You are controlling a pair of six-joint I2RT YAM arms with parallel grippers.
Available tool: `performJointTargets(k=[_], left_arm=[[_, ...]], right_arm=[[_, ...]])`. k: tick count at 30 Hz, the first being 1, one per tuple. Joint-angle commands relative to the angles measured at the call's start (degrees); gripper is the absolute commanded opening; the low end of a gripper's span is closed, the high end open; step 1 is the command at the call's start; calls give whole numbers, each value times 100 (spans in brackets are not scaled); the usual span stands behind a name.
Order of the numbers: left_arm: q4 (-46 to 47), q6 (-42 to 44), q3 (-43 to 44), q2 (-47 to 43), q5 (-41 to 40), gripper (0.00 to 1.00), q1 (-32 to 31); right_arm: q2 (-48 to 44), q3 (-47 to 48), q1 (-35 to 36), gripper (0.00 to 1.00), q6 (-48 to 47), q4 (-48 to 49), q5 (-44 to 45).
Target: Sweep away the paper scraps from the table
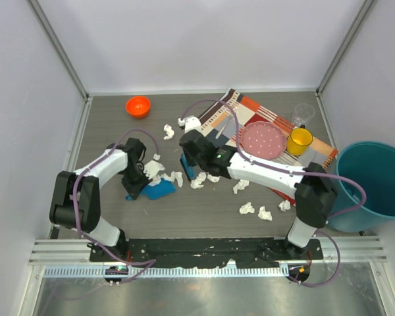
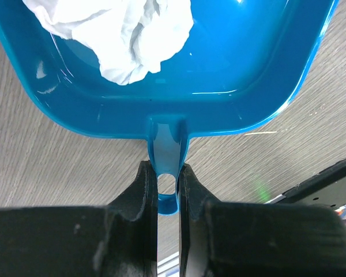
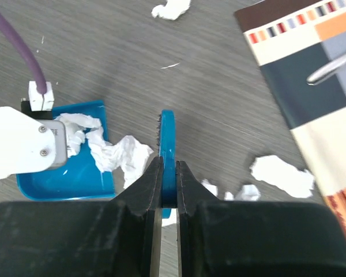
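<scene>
My left gripper [image 2: 168, 184] is shut on the handle of a blue dustpan [image 2: 230, 86] lying on the grey table [image 1: 204, 220]. A white paper wad [image 2: 138, 34] lies in the pan. In the top view the dustpan [image 1: 160, 191] sits left of centre, beside my left gripper [image 1: 135, 181]. My right gripper [image 3: 168, 173] is shut on a blue brush [image 3: 168, 135], held just right of the pan, with a wad [image 3: 124, 156] at the pan's mouth. More paper scraps lie around: near the pan [image 1: 197, 181], farther back [image 1: 168, 130], and at the front right [image 1: 247, 209], [image 1: 265, 213].
A striped placemat [image 1: 224, 108] at the back right carries a pink plate [image 1: 262, 139], a yellow cup [image 1: 299, 141] and a clear cup [image 1: 303, 114]. An orange bowl [image 1: 138, 106] stands at the back left. A teal bin [image 1: 375, 187] stands off the right edge.
</scene>
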Motion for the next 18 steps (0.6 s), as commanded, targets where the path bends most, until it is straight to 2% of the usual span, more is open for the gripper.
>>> performJointTargets(k=[1,6,9,14,18], left_arm=[[163,-187,116,45,231,0,17],[338,-345,108,28,388,0,25],[427,-441,99,-7,512,0,25],[611,-512,90,-68,732,0,17],[752,-617,90,-209,767,0,25]], right_arm=[[519,405,182,1,72,366,-229],[695,564,288,1,554,630,-1090],[555,433,287,1,845,945,-1162],[10,231,288,1,917,1272,-907],[-183,283,253,1,645,816,-469]])
